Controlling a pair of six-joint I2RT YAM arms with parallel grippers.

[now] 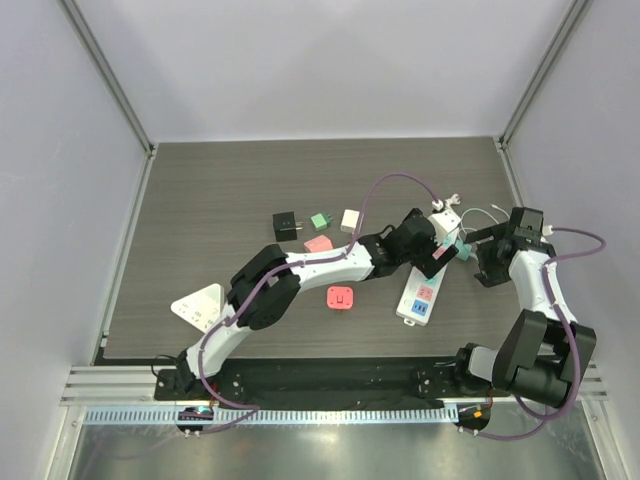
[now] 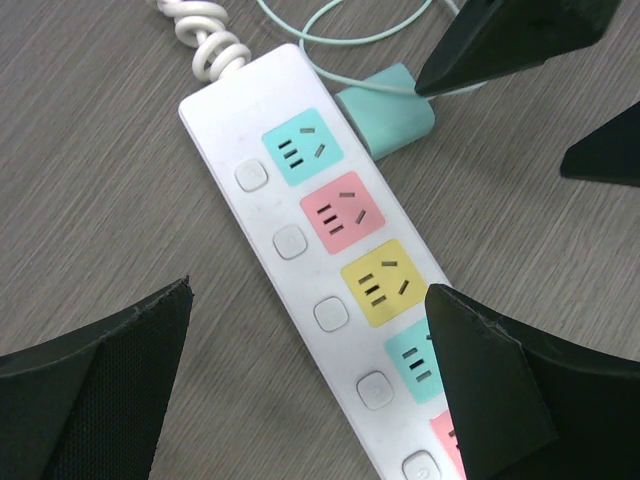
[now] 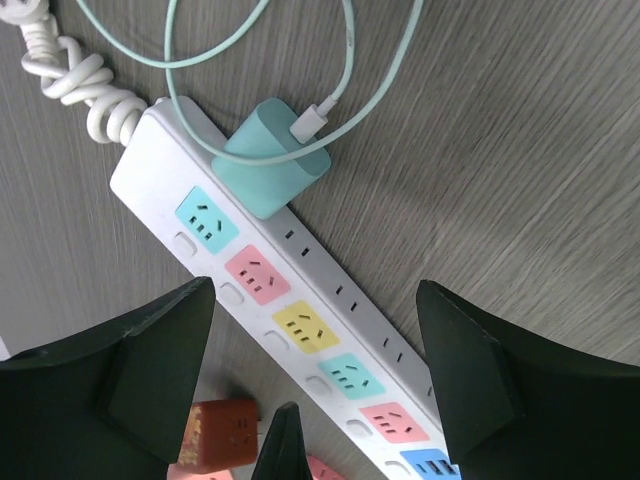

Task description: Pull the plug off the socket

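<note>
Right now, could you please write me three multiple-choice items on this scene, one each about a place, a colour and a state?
1. Where is the teal charger plugged in?
A. the side of the power strip, near the coiled cord
B. the yellow socket
C. nowhere, loose on the table

2. What colour is the third top socket from the cord end?
A. blue
B. yellow
C. green

3. How is the left gripper?
A. shut on the charger
B. open above the strip
C. shut on the cord

1 A: it sits on the side edge by the cord. 2 B: teal, pink, then the yellow socket. 3 B: its fingers stand wide apart.
</note>
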